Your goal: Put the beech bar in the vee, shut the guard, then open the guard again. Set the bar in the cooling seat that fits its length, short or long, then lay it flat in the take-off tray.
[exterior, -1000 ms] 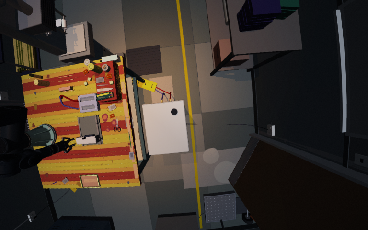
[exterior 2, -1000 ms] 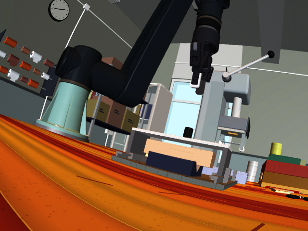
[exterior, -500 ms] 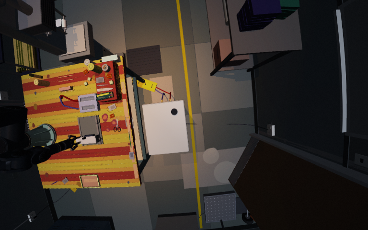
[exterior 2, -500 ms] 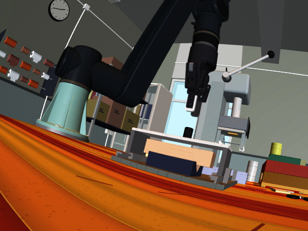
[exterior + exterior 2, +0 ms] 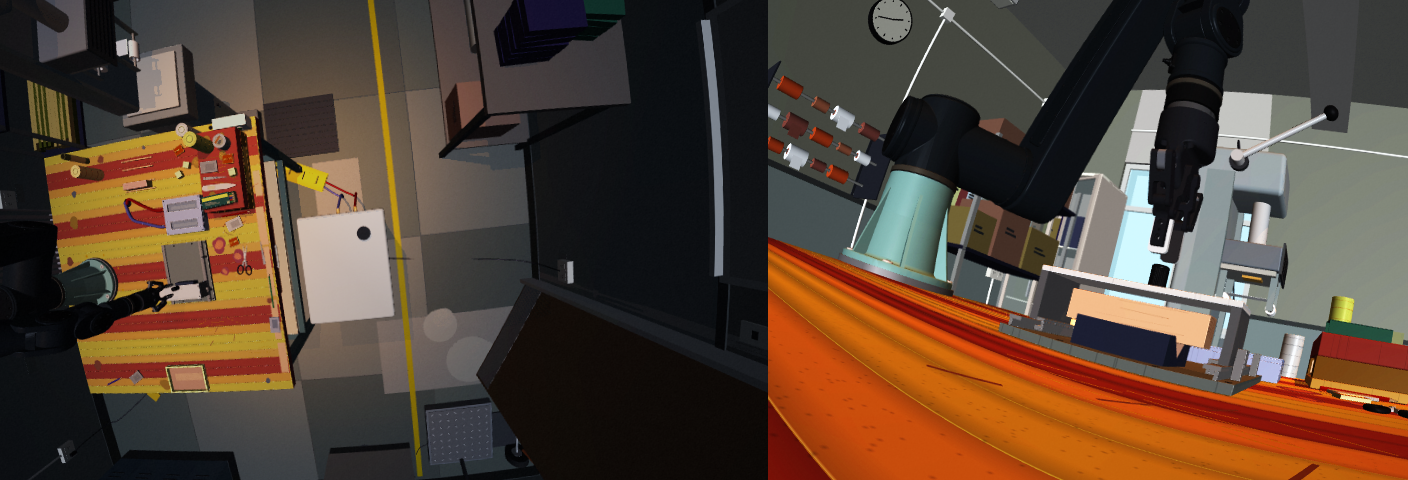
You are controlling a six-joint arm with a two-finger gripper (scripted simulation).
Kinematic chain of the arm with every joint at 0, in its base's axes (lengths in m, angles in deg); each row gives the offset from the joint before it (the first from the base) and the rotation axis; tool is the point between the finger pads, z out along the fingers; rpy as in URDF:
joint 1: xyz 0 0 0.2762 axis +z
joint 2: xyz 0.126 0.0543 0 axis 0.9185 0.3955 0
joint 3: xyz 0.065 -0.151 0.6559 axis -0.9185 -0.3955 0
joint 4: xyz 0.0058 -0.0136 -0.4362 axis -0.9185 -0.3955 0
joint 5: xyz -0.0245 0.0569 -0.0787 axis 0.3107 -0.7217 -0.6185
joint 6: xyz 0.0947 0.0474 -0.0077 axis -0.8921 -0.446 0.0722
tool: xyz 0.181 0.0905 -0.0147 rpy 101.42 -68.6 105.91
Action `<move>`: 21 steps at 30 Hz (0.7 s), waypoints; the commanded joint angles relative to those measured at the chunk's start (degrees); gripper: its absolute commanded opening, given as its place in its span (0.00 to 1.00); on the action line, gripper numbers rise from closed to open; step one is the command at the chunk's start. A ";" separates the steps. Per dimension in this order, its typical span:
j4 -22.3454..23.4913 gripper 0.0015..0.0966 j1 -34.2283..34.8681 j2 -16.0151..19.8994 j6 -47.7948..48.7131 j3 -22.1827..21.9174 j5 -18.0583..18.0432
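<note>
The guard's black knob (image 5: 1160, 274) stands on top of the grey guard (image 5: 1140, 289), which lies shut over the fixture, and my gripper (image 5: 1168, 243) hangs just above that knob, open and empty. Under the guard the beech bar (image 5: 1141, 316) rests in the dark vee block (image 5: 1122, 341). From above, the gripper (image 5: 161, 294) sits at the near end of the fixture (image 5: 187, 271). The lilac cooling seats (image 5: 183, 215) lie beyond it, and the take-off tray (image 5: 187, 378) is at the bench's opposite end.
A drill press (image 5: 1256, 206) rises behind the fixture. A red tray of small parts (image 5: 218, 170) and scissors (image 5: 244, 263) lie on the striped bench. Stacked red and brown blocks (image 5: 1360, 361) stand right of the fixture. The arm's base (image 5: 905, 227) is on the left.
</note>
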 commanded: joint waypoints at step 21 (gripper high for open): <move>1.53 0.44 0.00 0.88 0.00 -0.60 0.00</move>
